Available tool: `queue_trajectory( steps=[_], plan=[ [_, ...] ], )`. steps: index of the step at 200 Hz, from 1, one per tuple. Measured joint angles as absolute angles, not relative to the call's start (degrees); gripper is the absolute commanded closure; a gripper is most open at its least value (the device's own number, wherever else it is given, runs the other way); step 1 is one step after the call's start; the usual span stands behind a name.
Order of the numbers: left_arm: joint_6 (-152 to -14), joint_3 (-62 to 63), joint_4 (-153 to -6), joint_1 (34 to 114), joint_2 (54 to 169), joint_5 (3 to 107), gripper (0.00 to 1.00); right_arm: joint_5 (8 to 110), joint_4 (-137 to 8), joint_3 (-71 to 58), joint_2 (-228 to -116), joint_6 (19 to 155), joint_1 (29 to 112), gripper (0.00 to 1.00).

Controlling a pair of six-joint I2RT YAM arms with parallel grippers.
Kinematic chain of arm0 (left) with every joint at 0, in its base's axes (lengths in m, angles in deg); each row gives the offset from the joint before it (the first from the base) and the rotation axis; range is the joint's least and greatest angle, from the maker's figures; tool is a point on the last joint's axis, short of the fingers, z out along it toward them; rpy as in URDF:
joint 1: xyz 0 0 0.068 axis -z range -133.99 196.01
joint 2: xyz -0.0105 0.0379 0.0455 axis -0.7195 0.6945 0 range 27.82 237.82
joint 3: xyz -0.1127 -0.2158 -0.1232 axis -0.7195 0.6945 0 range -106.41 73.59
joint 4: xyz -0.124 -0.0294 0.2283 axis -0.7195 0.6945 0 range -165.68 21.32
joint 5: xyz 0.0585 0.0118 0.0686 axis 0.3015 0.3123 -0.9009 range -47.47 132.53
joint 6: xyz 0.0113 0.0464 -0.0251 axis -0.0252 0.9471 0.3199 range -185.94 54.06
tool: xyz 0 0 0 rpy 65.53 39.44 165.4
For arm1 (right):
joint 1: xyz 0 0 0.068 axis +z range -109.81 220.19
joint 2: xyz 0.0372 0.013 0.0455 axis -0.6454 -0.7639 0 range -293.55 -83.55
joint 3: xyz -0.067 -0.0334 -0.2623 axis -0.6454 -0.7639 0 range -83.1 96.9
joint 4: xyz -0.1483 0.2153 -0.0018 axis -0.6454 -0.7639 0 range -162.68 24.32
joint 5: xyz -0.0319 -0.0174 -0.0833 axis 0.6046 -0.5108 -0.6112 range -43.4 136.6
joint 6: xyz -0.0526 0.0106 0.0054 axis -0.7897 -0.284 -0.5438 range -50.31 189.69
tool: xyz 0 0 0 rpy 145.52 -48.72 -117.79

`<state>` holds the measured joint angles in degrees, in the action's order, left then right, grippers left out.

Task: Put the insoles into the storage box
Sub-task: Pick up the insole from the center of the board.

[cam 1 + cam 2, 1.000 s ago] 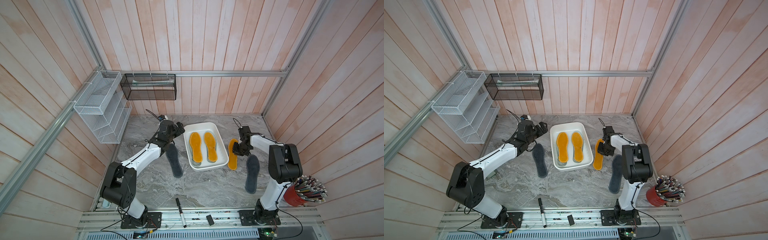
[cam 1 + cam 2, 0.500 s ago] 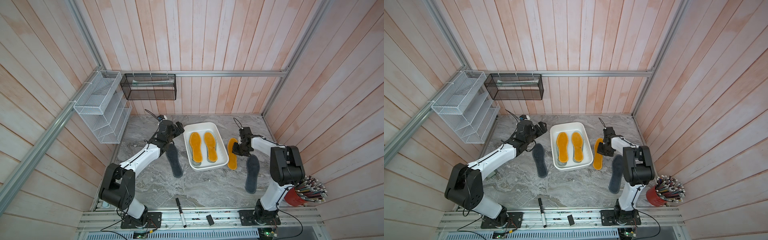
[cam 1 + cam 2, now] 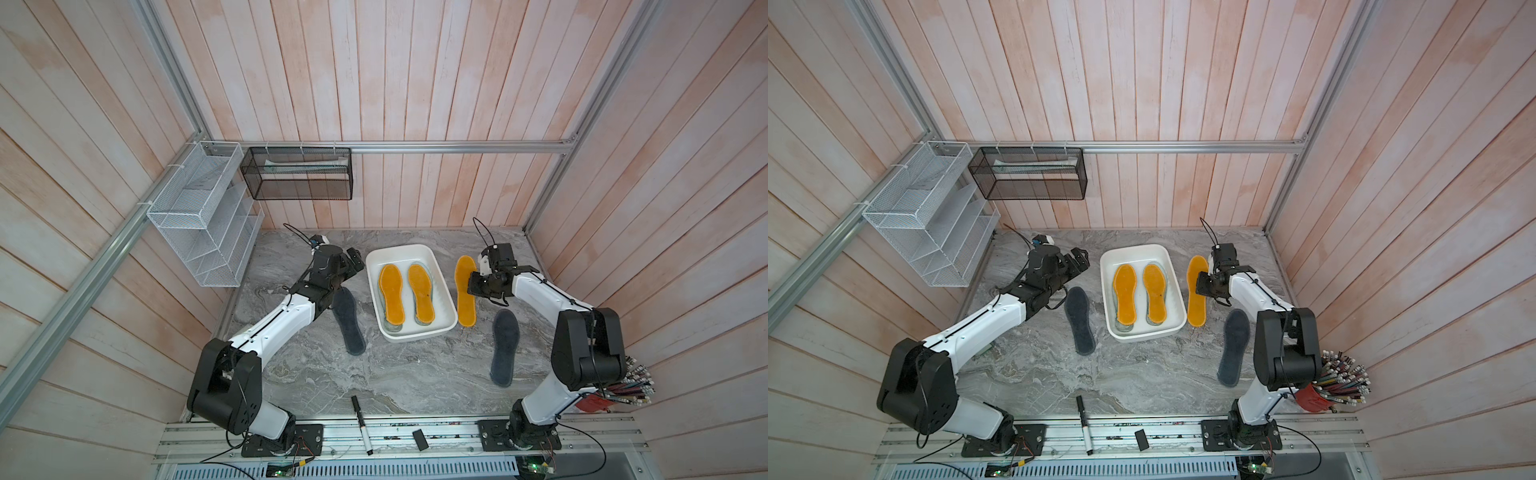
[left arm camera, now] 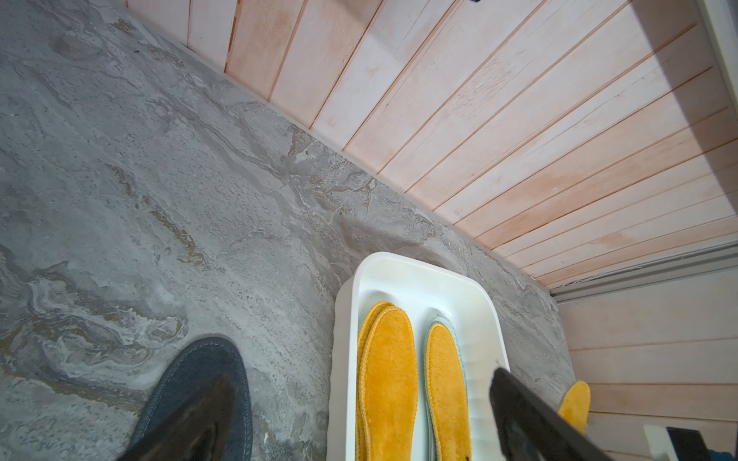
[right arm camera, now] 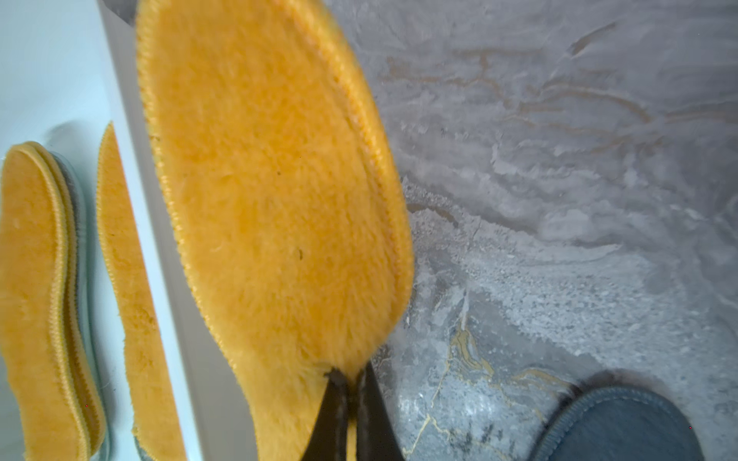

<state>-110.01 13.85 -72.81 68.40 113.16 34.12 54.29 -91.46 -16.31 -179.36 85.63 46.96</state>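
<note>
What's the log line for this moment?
right gripper: shut on yellow insole beside box | left gripper: open, empty | table: two grey insoles

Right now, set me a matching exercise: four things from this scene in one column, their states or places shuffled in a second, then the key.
Things:
1. right hand
2. left hand
3. storage box
4. black marker

States or places:
A. open, holding nothing
B. lies at the front edge of the table
C. shut on a yellow insole
D. holds stacked insoles

Pairs: 1-C, 2-A, 3-D, 4-B
</note>
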Motion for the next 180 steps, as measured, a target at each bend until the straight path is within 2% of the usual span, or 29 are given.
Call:
queue_trajectory(
  steps=[180],
  plan=[
    [-110.1,16.6,-72.9,68.0,111.6,33.1,0.0,63.6,-92.7,-5.0,-172.8,83.9,47.8,1.0]
  ],
)
